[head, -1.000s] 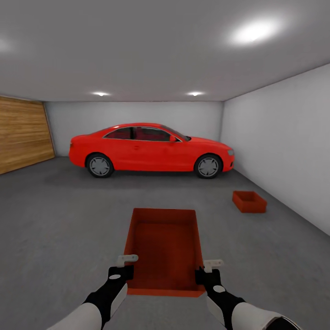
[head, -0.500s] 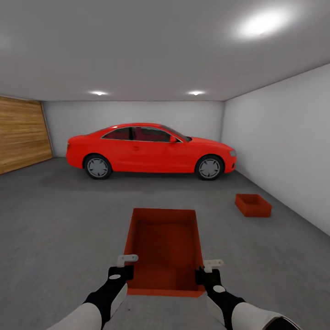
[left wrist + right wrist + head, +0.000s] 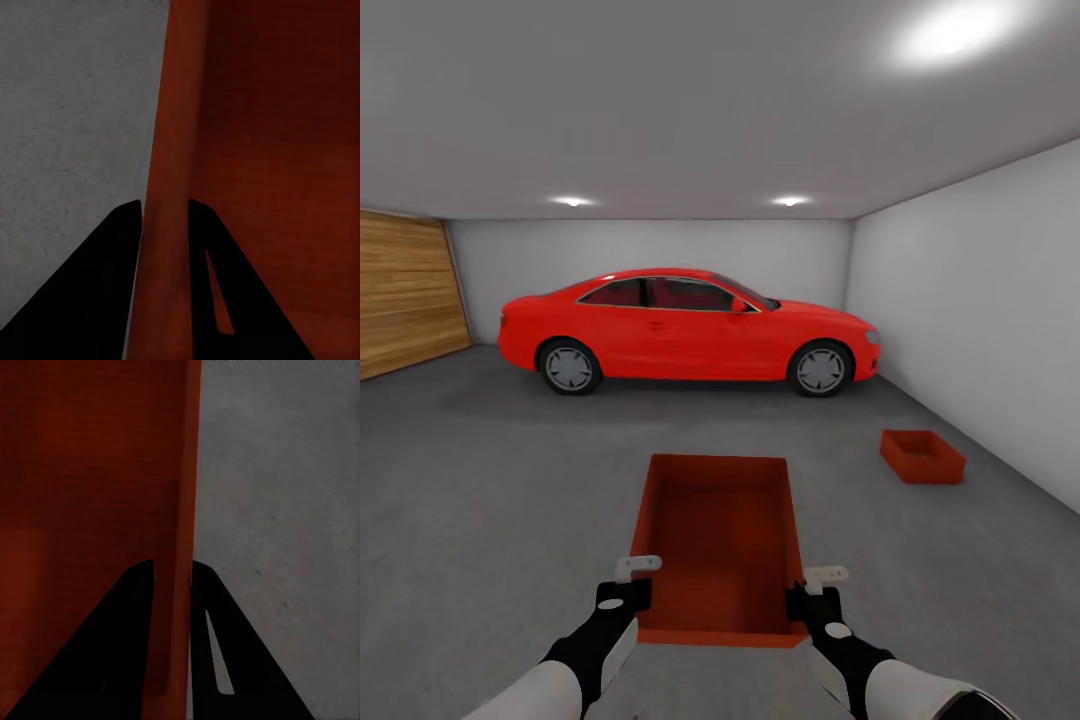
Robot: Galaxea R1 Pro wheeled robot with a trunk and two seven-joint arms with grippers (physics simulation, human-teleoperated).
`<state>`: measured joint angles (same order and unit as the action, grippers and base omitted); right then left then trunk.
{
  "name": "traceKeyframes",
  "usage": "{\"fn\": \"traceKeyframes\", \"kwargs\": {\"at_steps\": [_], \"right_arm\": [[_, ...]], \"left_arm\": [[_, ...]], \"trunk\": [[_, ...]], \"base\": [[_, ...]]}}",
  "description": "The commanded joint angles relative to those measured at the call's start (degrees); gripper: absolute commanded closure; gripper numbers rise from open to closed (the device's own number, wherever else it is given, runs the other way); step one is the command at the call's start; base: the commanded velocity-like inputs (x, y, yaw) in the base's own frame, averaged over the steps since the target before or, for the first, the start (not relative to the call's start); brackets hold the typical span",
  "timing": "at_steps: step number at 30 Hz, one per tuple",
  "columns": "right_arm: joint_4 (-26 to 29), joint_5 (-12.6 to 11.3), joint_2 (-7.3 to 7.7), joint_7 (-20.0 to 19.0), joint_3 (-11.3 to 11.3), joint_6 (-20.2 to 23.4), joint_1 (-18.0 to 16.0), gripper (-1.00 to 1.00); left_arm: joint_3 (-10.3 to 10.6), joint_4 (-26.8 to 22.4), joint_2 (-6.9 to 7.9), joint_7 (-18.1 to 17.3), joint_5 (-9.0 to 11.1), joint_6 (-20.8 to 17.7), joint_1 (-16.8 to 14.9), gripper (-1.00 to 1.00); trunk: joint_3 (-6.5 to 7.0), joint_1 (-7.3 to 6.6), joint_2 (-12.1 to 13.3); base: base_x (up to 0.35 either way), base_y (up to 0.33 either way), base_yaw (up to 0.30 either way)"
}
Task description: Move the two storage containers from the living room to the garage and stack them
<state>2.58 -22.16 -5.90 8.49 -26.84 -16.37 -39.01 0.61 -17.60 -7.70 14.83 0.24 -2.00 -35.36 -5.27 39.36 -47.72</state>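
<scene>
My view has rolled forward; the far container point(image 3: 923, 456) now sits lower right on the floor point(image 3: 490, 480). Head view: the carried container point(image 3: 720, 545) hangs between my 2 grippers. Wrist views: left gripper point(image 3: 163, 214) and right gripper point(image 3: 172, 574) each pinch a side wall.

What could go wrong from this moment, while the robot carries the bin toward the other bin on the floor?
1. Each tool, left and right, pinches only a thin side wall of the carried container near its close end, so the far end might sag or slip.
2. The second container sits off to the right near the white wall; a poorly aligned approach might push it or brush the wall.
</scene>
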Motion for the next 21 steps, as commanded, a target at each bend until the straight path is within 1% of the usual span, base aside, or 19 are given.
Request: {"fn": "traceKeyframes", "kwargs": {"at_steps": [1,21], "right_arm": [[-0.12,-0.69,0.01,-0.06,0.32,-0.14,-0.01,1.00],[-0.12,-0.69,0.01,-0.06,0.36,-0.15,-0.01,1.00]], "left_arm": [[-1.32,-2.00,0.17,0.46,-1.04,-0.27,-0.06,1.00],[-1.32,-2.00,0.14,0.46,-1.04,-0.22,-0.06,1.00]], "trunk": [[-0.10,0.04,-0.07],[-0.10,0.04,-0.07]], "base": [[0.321,0.083,0.000],[0.321,0.092,0.000]]}}
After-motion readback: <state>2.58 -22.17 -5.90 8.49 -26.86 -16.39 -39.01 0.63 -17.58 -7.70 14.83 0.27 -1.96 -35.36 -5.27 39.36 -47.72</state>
